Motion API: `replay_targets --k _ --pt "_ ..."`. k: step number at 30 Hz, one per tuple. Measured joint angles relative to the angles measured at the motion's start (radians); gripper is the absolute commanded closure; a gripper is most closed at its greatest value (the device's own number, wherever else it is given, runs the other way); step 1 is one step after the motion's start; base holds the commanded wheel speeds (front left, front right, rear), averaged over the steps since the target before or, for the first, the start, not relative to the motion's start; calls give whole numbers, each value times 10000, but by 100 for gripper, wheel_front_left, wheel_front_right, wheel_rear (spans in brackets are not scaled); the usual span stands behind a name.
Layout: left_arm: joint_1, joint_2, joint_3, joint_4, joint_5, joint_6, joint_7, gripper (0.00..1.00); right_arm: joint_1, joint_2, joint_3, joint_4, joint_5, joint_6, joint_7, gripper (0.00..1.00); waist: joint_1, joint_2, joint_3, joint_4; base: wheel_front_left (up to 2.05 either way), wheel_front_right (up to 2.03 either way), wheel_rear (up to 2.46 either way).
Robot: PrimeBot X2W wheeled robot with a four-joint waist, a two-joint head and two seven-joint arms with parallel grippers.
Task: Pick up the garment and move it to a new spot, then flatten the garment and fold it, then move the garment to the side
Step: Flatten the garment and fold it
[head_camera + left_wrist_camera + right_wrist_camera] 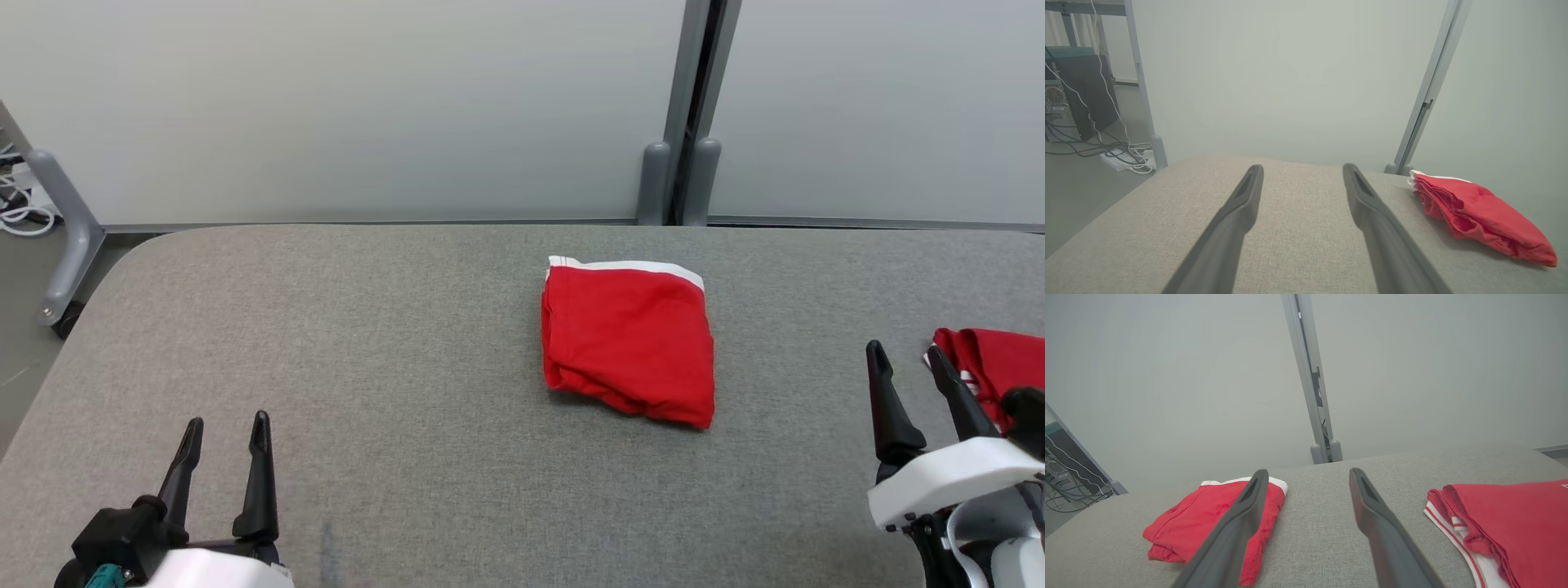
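1. Pale wall panels (326,106) back a grey fabric worktop (408,327), with a grey post (690,106) upright at the seam between them.
2. Folded into a compact square, the red garment (627,343) lies on the worktop in front of the post, white band toward it.
3. Left gripper (228,420), well left of the post at the near edge, has its fingers spread and empty.
4. Right gripper (904,351), right of the post, stands spread wide, holding nothing and clear of the garment.
5. Second red garment (1000,359), white-trimmed, lies farther right of the post, just beside the right gripper.
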Motion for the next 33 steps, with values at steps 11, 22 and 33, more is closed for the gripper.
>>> replay_targets --k 11,22,33 --pt "418 102 282 646 366 -560 0 0 833 10 134 61 -1035 0 -1005 0 0 0 -314 -558 0 0 0" --pt "583 -163 600 1007 589 -809 0 0 938 10 299 343 -1313 0 -1095 0 1 0 -476 -900 0 0 0" --pt "580 -282 715 1179 794 -993 0 0 940 15 380 410 -1160 0 -886 0 0 0 -472 -843 0 0 0"
